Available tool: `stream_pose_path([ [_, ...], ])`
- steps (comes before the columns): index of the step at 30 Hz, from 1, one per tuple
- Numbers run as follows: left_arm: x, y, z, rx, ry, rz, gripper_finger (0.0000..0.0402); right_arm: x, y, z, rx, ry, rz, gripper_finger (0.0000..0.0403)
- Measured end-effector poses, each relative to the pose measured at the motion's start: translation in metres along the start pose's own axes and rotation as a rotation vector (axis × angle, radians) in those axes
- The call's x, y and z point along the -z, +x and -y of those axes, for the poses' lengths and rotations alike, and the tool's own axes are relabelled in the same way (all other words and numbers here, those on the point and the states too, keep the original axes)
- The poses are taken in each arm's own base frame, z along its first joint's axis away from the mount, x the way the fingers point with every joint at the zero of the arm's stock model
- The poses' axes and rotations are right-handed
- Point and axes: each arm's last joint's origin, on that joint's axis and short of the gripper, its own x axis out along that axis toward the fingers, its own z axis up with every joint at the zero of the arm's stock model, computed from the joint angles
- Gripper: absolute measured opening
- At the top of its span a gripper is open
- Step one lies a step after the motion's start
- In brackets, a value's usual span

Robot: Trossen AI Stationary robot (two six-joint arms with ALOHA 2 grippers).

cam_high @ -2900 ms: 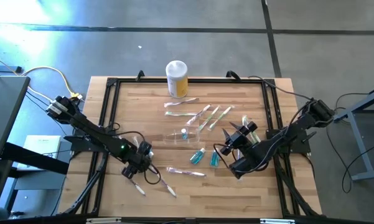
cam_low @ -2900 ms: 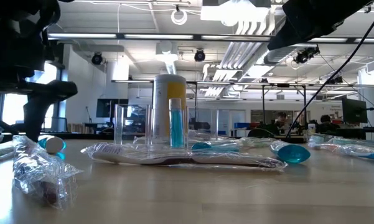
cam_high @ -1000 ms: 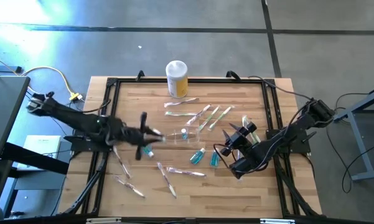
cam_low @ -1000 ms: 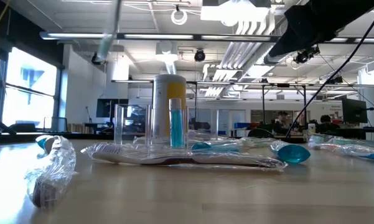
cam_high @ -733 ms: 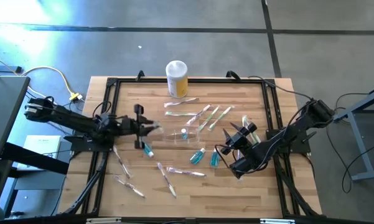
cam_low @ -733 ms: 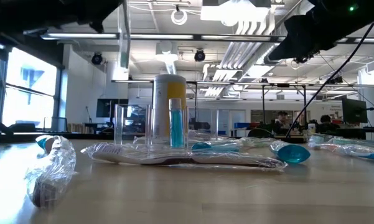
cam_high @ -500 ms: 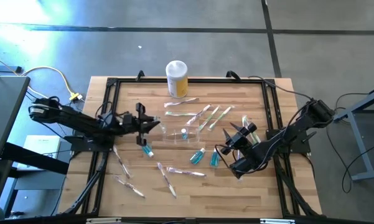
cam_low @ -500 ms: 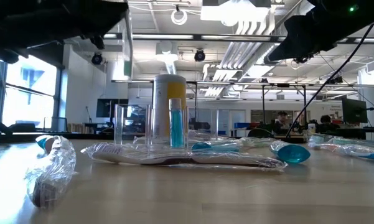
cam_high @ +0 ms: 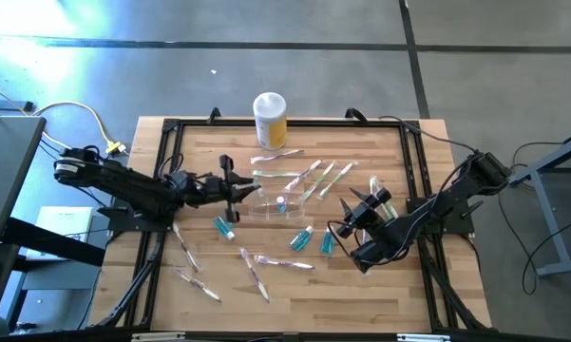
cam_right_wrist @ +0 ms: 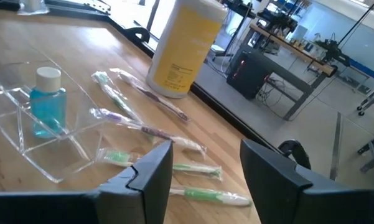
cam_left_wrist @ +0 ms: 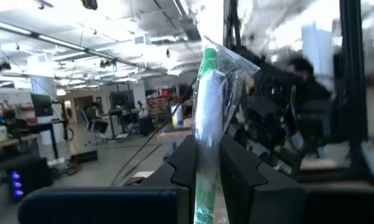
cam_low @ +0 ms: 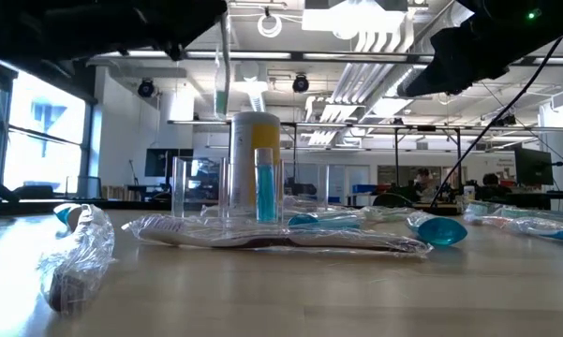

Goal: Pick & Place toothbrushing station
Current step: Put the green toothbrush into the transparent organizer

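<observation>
The toothbrushing station, a clear plastic container [cam_high: 271,205] [cam_right_wrist: 34,134], stands on the wood mid-table. A small blue bottle [cam_right_wrist: 48,102] is upright in it. My left gripper [cam_high: 230,186] hovers just left of the container, shut on a wrapped green-and-white toothbrush [cam_left_wrist: 205,99] [cam_low: 221,65]. My right gripper [cam_high: 359,207] hangs open to the container's right, and nothing is between its fingers [cam_right_wrist: 202,168]. My left gripper pinches the wrapped toothbrush partway along its handle [cam_left_wrist: 203,152] between the two fingers. They come about level from the table's left and lie across it. The brush stands upright, clear of the table, its green lower end [cam_low: 220,98] hanging above the container.
A white-lidded yellow jar [cam_high: 270,120] stands at the far edge. Wrapped toothbrushes lie beyond the container [cam_high: 314,177] and near the front [cam_high: 255,273]. Small teal bottles [cam_high: 302,237] [cam_high: 226,228] lie on the wood. A black frame [cam_high: 163,190] borders the table.
My left gripper has carried the wrapped toothbrush toward the table's right, up to the clear container, and has risen high. It has turned on the way, and the brush has gone from lying flat to upright. Its grip has shut.
</observation>
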Motion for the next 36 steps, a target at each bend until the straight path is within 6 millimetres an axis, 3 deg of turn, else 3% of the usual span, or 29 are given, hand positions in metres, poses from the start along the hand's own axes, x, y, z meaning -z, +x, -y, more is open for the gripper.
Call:
stream_pose_path([
  [7, -0.03, 0.031, 0.027, -0.047, 0.488, -0.459, 0.0037, 0.0, 0.0, 0.0, -0.006, 0.005, -0.011, 0.018],
  [13, -0.06, 0.035, 0.054, -0.103, 0.838, -0.782, 0.0037, 0.0, 0.0, -0.001, -0.015, 0.016, -0.023, 0.018],
  [16, -0.066, 0.033, 0.067, -0.118, 0.985, -0.84, 0.0037, 0.0, 0.0, -0.002, -0.022, 0.028, -0.03, 0.018],
  [27, -0.014, 0.023, 0.138, 0.373, 1.769, -0.871, 0.0037, -0.004, 0.0, -0.011, -0.079, 0.149, -0.057, 0.018],
  [31, -0.002, 0.031, 0.158, 0.419, 1.817, -0.852, 0.0037, -0.01, -0.001, -0.018, -0.092, 0.231, -0.013, 0.018],
  [36, 0.004, 0.05, 0.179, 0.479, 1.855, -0.821, 0.0037, -0.02, -0.002, -0.025, -0.097, 0.19, 0.054, 0.018],
])
